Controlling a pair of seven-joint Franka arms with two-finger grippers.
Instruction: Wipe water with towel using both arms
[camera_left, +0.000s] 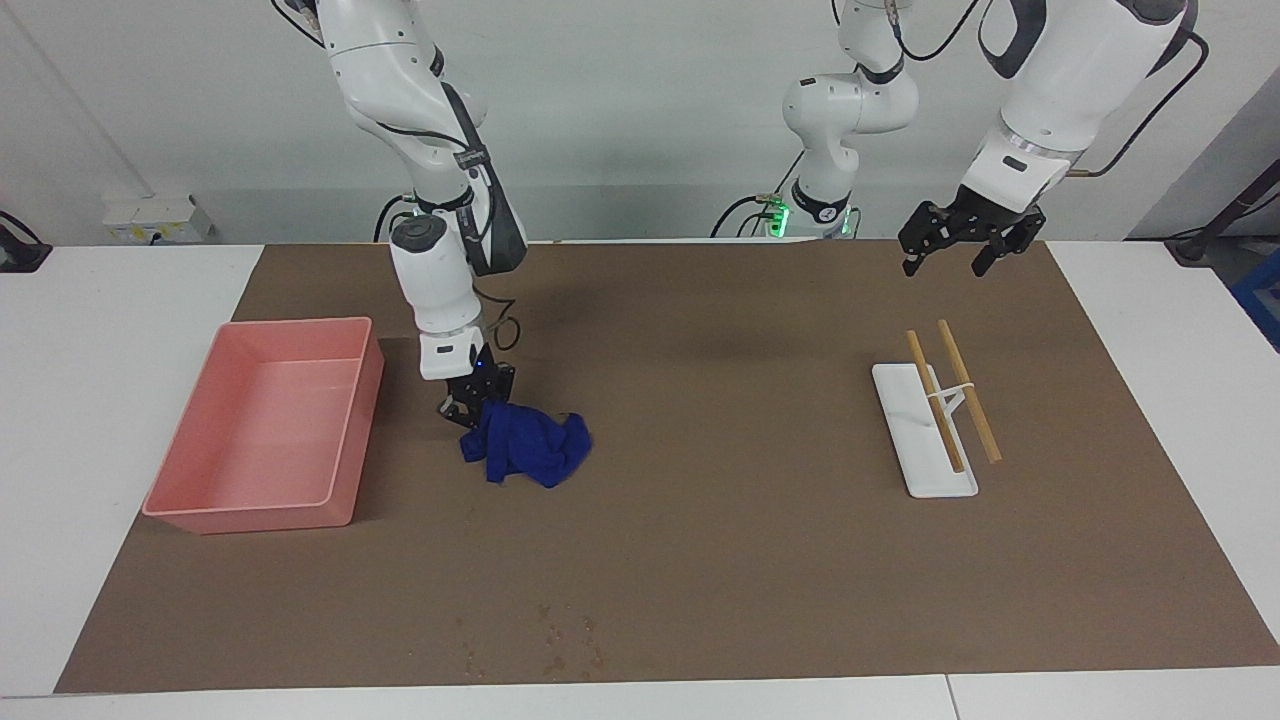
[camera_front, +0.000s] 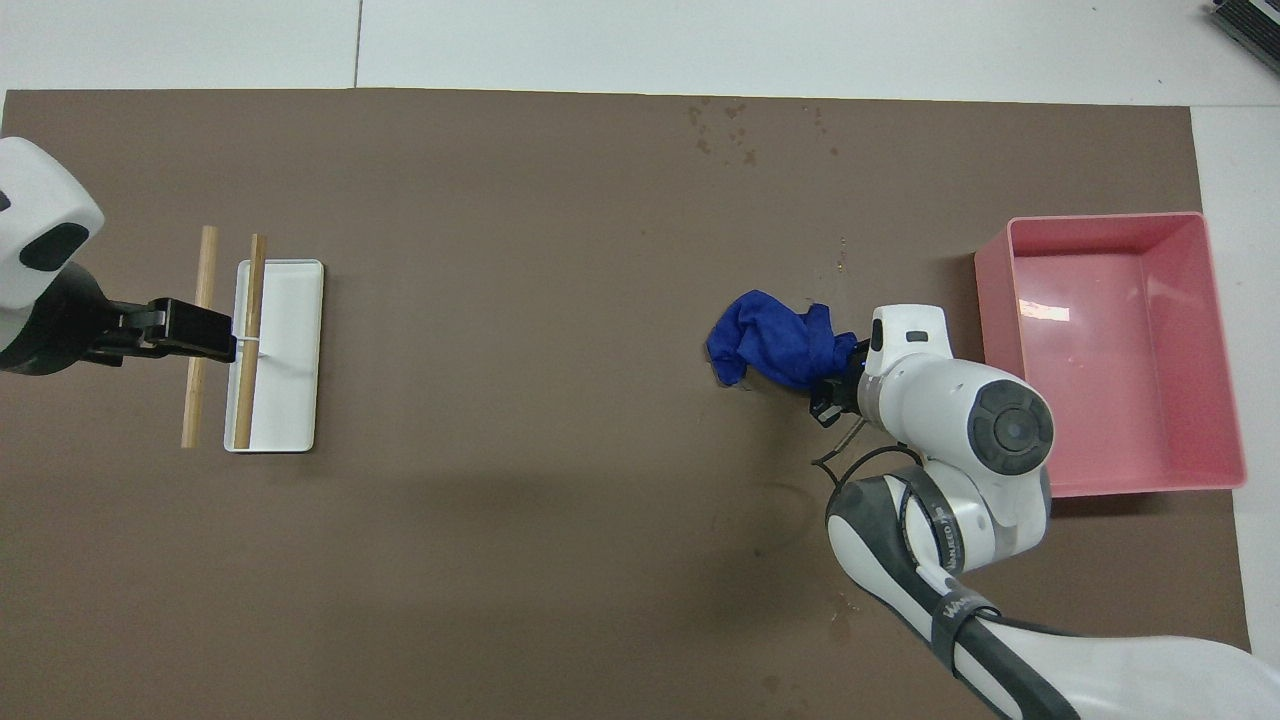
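Right gripper (camera_left: 478, 398) is down on the mat beside the pink tray (camera_left: 345, 455), fingers pinched on the blue towel (camera_left: 527, 447), whose bunched bulk trails toward the left arm's end. No streak of water can be picked out. The left gripper (camera_left: 965, 238) waits, spread open and empty, above the white rack.

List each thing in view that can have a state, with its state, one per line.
towel: crumpled, on the mat, gripped at one edge.
right gripper: down at the towel, shut on it.
left gripper: raised, open, waiting over the mat.
pink tray: upright, nothing in it.
white rack: standing, its two wooden bars empty.
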